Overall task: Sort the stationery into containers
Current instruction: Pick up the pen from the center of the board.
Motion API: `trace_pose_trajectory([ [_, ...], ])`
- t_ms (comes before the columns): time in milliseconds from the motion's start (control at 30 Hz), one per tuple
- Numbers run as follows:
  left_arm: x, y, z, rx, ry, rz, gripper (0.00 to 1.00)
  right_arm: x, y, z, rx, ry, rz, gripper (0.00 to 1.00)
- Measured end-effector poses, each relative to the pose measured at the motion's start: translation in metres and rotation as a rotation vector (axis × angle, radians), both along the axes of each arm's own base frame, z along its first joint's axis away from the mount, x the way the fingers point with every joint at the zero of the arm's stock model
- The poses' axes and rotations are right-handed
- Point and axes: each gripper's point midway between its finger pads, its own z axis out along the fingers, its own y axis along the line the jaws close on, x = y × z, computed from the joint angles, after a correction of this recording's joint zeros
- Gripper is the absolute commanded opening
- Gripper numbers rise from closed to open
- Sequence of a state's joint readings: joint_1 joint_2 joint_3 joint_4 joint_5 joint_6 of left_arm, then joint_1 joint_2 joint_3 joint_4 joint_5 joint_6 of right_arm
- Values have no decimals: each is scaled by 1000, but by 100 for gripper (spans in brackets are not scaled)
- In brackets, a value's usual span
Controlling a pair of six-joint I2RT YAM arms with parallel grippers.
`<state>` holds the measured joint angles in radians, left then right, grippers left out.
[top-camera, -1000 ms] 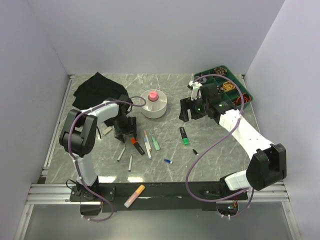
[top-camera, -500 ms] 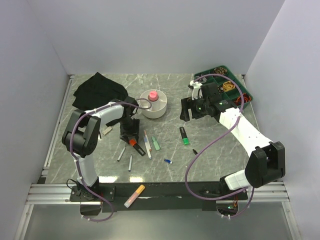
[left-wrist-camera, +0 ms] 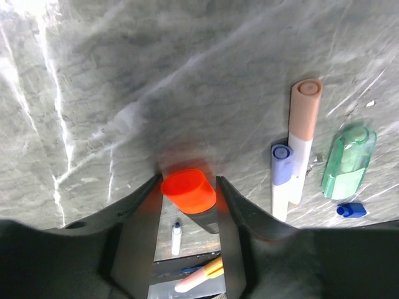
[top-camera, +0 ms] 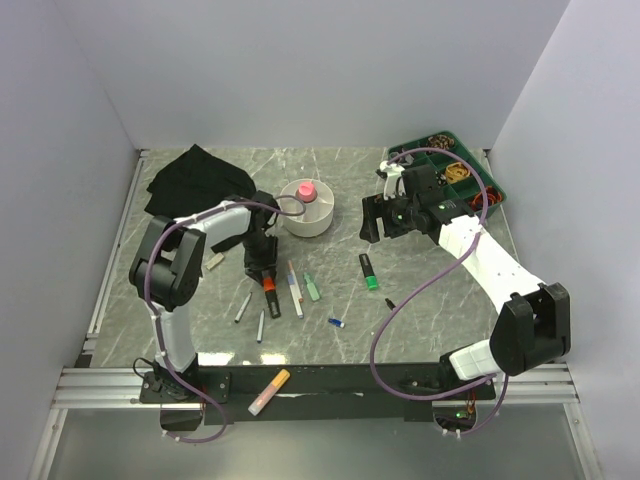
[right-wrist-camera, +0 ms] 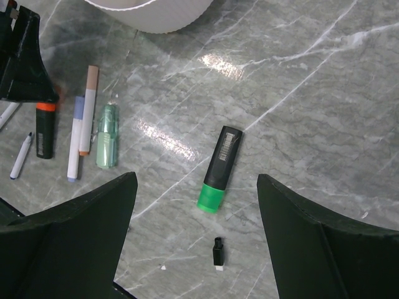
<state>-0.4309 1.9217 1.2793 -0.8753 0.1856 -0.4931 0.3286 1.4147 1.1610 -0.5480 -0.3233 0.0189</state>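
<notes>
The orange highlighter (top-camera: 268,285) lies on the marble table left of centre. My left gripper (top-camera: 262,272) stands over it, and in the left wrist view its orange cap (left-wrist-camera: 188,190) sits between the jaws with both fingers against it. My right gripper (top-camera: 385,222) hovers open over the green highlighter (right-wrist-camera: 221,168) and a tiny black piece (right-wrist-camera: 217,252), holding nothing. The white bowl (top-camera: 300,222) holds a pink-capped bottle (top-camera: 307,190). At the back left lies the black bag (top-camera: 195,180).
Two white pens (left-wrist-camera: 280,180), a pale green item (left-wrist-camera: 349,162) and a blue piece (left-wrist-camera: 351,210) lie right of the orange highlighter. Grey pens (top-camera: 243,307) lie nearer. A green tray (top-camera: 495,190) stands back right. An orange-tipped marker (top-camera: 269,390) rests on the front rail.
My left gripper has slid slightly to the right over the orange highlighter, and its jaws have narrowed onto the cap. The right arm has barely moved.
</notes>
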Motion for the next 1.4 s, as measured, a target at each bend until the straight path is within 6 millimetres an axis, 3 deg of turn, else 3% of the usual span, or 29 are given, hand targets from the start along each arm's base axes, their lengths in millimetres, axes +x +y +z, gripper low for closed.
trace_pose_trajectory([
  [67, -1, -1, 0, 6, -1, -7, 33, 0, 0, 0, -1, 0, 0, 85],
  [100, -2, -1, 0, 8, -3, -11, 36, 0, 0, -1, -1, 0, 0, 85],
  [133, -2, -2, 0, 12, -8, -17, 47, 0, -1, -1, -1, 2, -2, 85],
  [233, -5, -2, 0, 27, -19, -28, 53, 0, -1, -2, -1, 3, -3, 85],
  [400, -13, 1, 0, 40, -27, -37, 52, -1, -1, -3, -1, 8, -5, 85],
  [500, -19, 4, -1, 44, -22, -39, 42, -1, -1, -3, -1, 8, -5, 86],
  [633, -21, 4, -1, 49, -19, -45, 19, 0, -2, -3, -1, 7, -8, 85],
  [733, -21, 3, 0, 45, -20, -55, 9, 0, -3, -3, -1, 7, -10, 85],
  [833, -20, 2, 0, 48, -18, -58, 6, 0, -3, -3, 0, 6, -10, 85],
  [933, -10, -4, 2, 36, -28, -66, 2, 0, -3, -3, -1, 5, -10, 85],
  [1200, 46, -30, 32, -18, -187, -99, 1, 0, -3, -3, -3, 4, -8, 85],
  [1400, 55, -26, 57, -31, -260, -122, 1, 1, -3, -2, -2, 1, -8, 85],
])
